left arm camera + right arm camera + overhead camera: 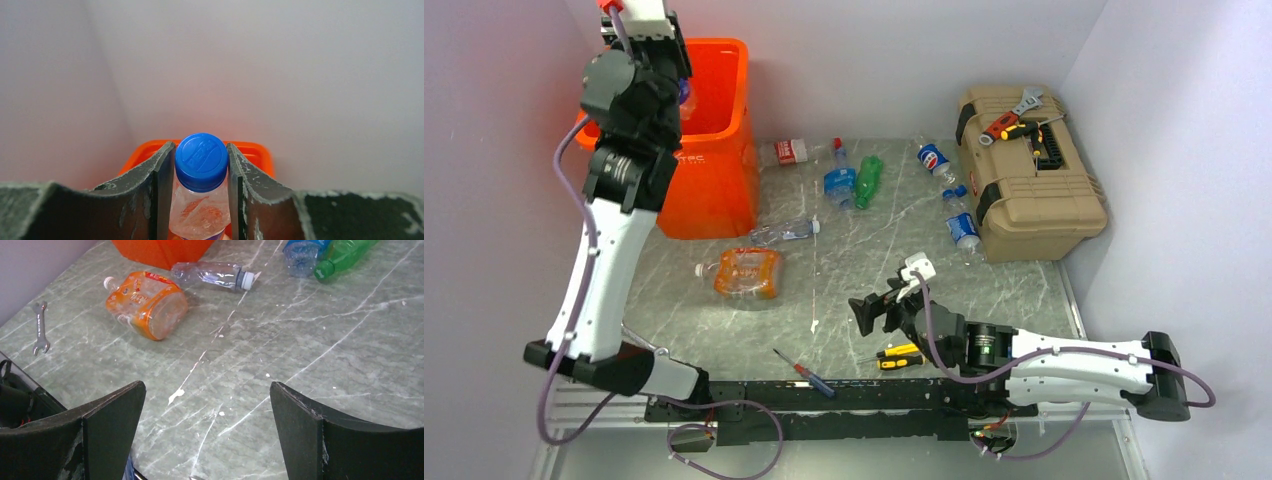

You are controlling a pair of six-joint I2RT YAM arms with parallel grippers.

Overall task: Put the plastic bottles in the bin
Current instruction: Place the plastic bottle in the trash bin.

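The left claw clenches 1 blue-capped bottle above the orange bin; let go only once it's centred over the opening. The right claw gapes empty over the table.

Bin: bright orange plastic, smooth, glossy. Blue-cap bottle: thin clear plastic, crinkled. Its cap: smooth blue plastic, satin, embossed lettering. Left fingers: black, matt, scuffed grey along the edges, rough-looking. Right fingers: same matt black, worn pale at the rims. Table: grey-green stone-look top, white veins, smooth, faint sheen, a few white flecks. Orange bottle: clear glossy plastic, orange film label. Clear bottle: thin plastic, crumpled. Green bottle: translucent green plastic, shiny. Spanner: bare grey metal, dull. Toolbox: tan plastic, matt, black latches.
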